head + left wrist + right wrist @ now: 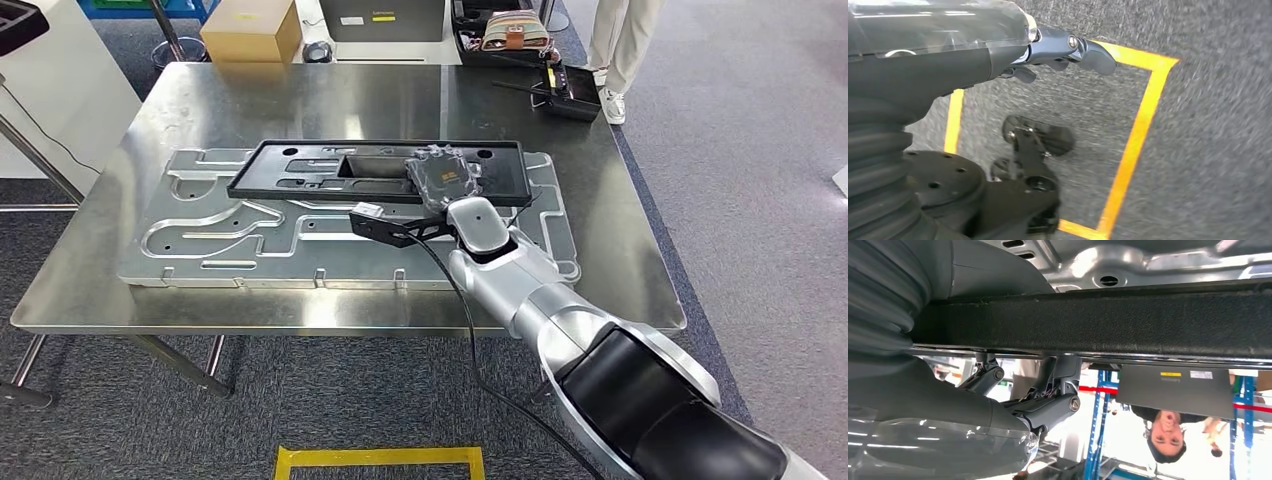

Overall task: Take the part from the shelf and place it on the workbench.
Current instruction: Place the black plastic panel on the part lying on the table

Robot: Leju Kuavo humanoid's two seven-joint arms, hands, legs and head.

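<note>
The part is a long black plastic frame [300, 170] with a rectangular opening. It lies along the far side of a stamped silver metal plate [220, 240] on the steel workbench [300, 100]. My right hand [445, 180] reaches in from the lower right and lies over the frame's near edge, right of its middle. In the right wrist view the frame's black edge [1108, 320] runs between the thumb [988, 270] and the fingers [1048, 400], so the hand grips it. My left hand [1058, 50] hangs over the grey carpet with nothing in it, its fingers apart.
At the table's far edge are a cardboard box [250, 30], a black case [500, 35] and a black remote controller [565, 95]. A person's legs [625, 45] stand at the far right. A yellow floor marking [380, 460] lies in front of the table. White furniture [60, 90] stands left.
</note>
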